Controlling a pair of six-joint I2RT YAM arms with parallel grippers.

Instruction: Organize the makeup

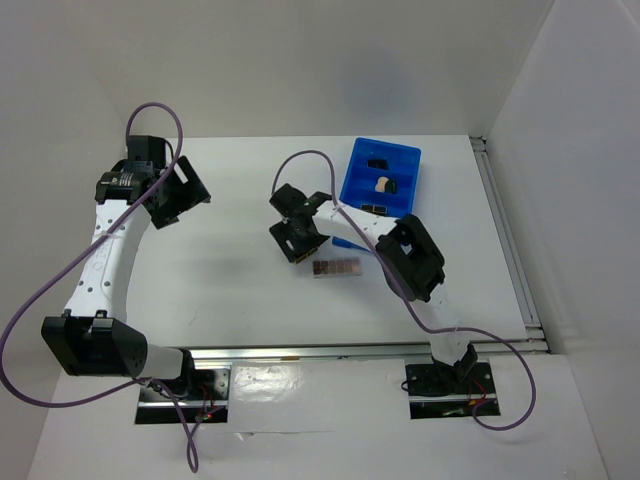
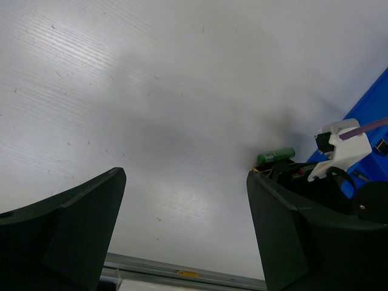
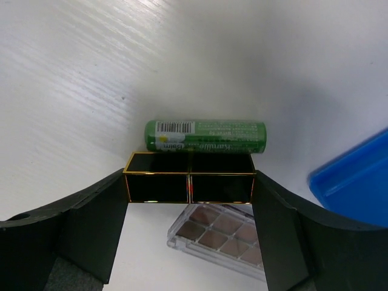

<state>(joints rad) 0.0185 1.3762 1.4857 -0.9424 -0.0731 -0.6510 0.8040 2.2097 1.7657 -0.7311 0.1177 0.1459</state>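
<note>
A black-gold lipstick tube (image 3: 189, 179) lies crosswise between the fingers of my right gripper (image 3: 189, 182), each end against a finger, so the gripper is shut on it lengthwise. A green stick (image 3: 205, 135) with a barcode label lies just beyond it, parallel and close. A clear palette (image 3: 221, 233) of brown pans rests on the table nearer the wrist. From above, the right gripper (image 1: 297, 225) sits left of the blue bin (image 1: 352, 180), with the palette (image 1: 335, 268) just below it. My left gripper (image 2: 185, 182) is open over bare table at far left (image 1: 175, 190).
The blue bin holds a beige sponge (image 1: 384, 184) and small black items (image 1: 376, 163). Its corner (image 3: 357, 182) shows at the right of the right wrist view. White walls close in the table, and a metal rail (image 1: 510, 250) runs along its right edge.
</note>
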